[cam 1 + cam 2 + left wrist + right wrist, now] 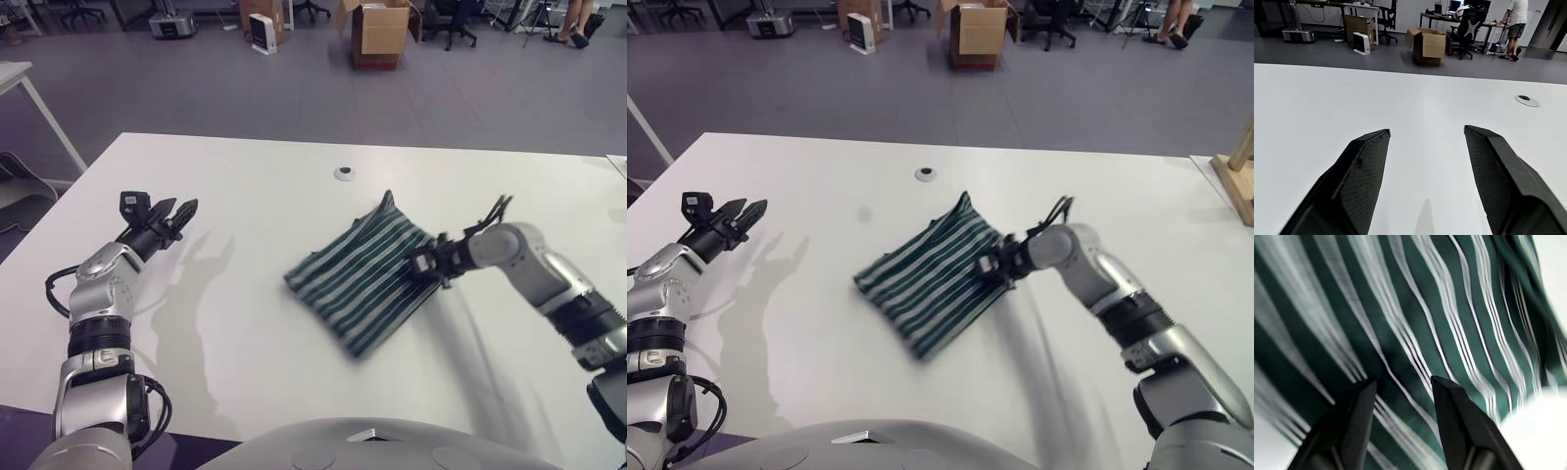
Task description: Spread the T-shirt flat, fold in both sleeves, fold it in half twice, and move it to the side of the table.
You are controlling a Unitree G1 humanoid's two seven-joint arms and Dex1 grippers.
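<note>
Right gripper (422,262), fingers spread, sits at the folded T-shirt's (355,279) right edge.

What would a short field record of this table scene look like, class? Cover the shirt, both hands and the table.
T-shirt: green-and-white striped, folded into a compact rectangle, lying mid-table.
Right hand: at the shirt's right edge, open over the cloth.
Left hand: open above bare table, to the left, apart from the shirt.
Table: white; small round disc beyond the shirt.
</note>
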